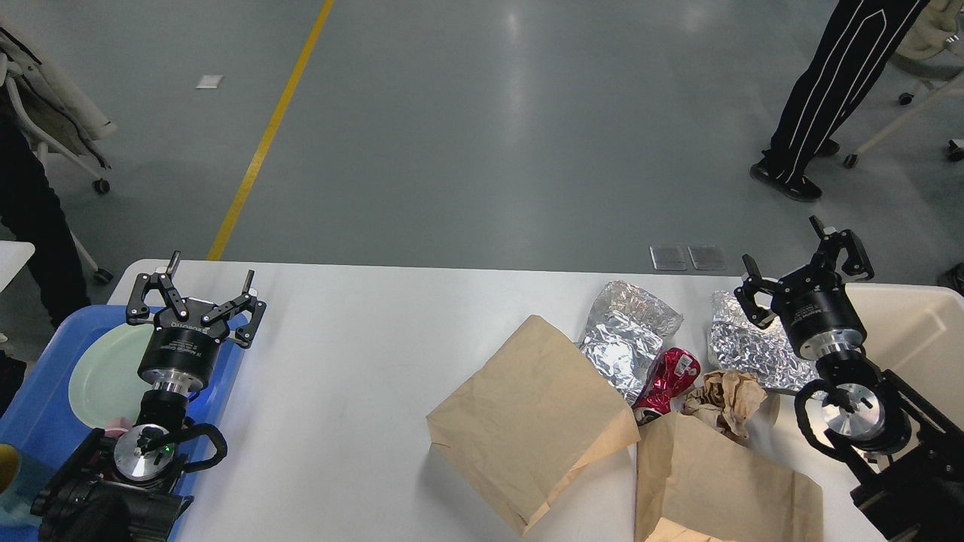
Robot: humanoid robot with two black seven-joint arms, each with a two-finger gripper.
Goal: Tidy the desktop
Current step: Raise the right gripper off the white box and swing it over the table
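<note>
Both our tools hang spread wide and empty — left tool [212,284] over the blue tray [45,391], right tool [791,260] above the desk [339,376].

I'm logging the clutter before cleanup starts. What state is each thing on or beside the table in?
left gripper: open, empty, over the blue tray
right gripper: open, empty
large paper bag: lying flat on the desktop
second paper bag: lying flat, creased
foil sheets: crumpled
red can: crushed, on its side
brown paper: wadded
green plate: flat in the tray
</note>
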